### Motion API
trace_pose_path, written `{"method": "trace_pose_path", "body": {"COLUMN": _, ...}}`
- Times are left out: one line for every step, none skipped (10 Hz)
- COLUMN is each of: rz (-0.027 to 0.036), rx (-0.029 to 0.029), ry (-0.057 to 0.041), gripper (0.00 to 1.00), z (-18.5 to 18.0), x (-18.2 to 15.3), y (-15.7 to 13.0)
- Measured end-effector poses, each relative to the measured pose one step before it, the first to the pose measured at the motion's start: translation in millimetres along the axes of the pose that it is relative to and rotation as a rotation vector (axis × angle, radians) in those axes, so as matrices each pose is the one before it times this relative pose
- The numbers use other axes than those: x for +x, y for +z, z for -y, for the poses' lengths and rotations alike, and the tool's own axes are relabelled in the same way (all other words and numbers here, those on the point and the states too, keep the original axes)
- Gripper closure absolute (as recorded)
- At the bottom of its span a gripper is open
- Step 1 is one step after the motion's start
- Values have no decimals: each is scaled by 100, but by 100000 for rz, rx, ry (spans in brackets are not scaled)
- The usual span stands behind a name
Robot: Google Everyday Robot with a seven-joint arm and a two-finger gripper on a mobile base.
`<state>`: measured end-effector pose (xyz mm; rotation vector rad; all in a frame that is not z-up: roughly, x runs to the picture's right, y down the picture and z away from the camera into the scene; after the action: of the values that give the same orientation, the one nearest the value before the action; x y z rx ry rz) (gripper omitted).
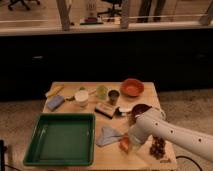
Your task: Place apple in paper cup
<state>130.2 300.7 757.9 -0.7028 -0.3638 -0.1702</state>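
The gripper (128, 142) hangs over the apple (123, 145) beside the blue cloth (107, 135)

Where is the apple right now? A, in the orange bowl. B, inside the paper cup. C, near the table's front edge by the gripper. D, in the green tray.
C: the apple is at the gripper near the table front edge, far from the paper cup.

My white arm (172, 132) extended in from the lower right, wrist bent, the hand (126, 144) hanging low over the surface (107, 156) near its front edge.
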Motion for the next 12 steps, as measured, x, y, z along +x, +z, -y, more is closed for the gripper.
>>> {"method": "trace_pose_path", "body": {"rz": -46, "rx": 355, "ry": -42, "gripper": 92, "z": 123, "x": 163, "y": -435}}
{"method": "trace_pose_path", "body": {"rz": 53, "rx": 521, "ry": 98, "gripper": 97, "z": 105, "x": 169, "y": -484}}
{"method": "trace_pose_path", "body": {"rz": -36, "rx": 167, "ry": -232, "gripper": 100, "z": 107, "x": 164, "y": -544}}
{"method": "trace_pose_path", "body": {"rz": 164, "rx": 545, "ry": -448, "gripper": 100, "z": 301, "x": -62, "y": -342}}
{"method": "trace_pose_path", "body": {"rz": -15, "rx": 317, "ry": -445, "gripper": 100, "z": 245, "x": -47, "y": -332}}
{"method": "trace_pose_path", "body": {"rz": 23, "rx": 525, "ry": -68, "gripper": 100, "z": 179, "x": 52, "y": -400}}
{"method": "trace_pose_path", "body": {"rz": -86, "rx": 835, "ry": 97, "gripper": 100, "z": 192, "x": 209, "y": -726}}
{"method": "trace_pose_path", "body": {"rz": -75, "rx": 816, "ry": -163, "gripper": 100, "z": 245, "x": 41, "y": -503}}
{"method": "trace_pose_path", "body": {"rz": -107, "rx": 1389, "ry": -74, "gripper": 100, "z": 340, "x": 102, "y": -852}}
{"method": "trace_pose_path", "body": {"rz": -114, "rx": 1397, "ry": -77, "gripper": 100, "z": 237, "x": 161, "y": -722}}
{"method": "trace_pose_path", "body": {"rz": -10, "rx": 1265, "ry": -498, "gripper": 100, "z": 390, "x": -65, "y": -510}}
{"method": "trace_pose_path", "body": {"rz": -82, "rx": 950, "ry": -451, "gripper": 100, "z": 336, "x": -89, "y": -337}}
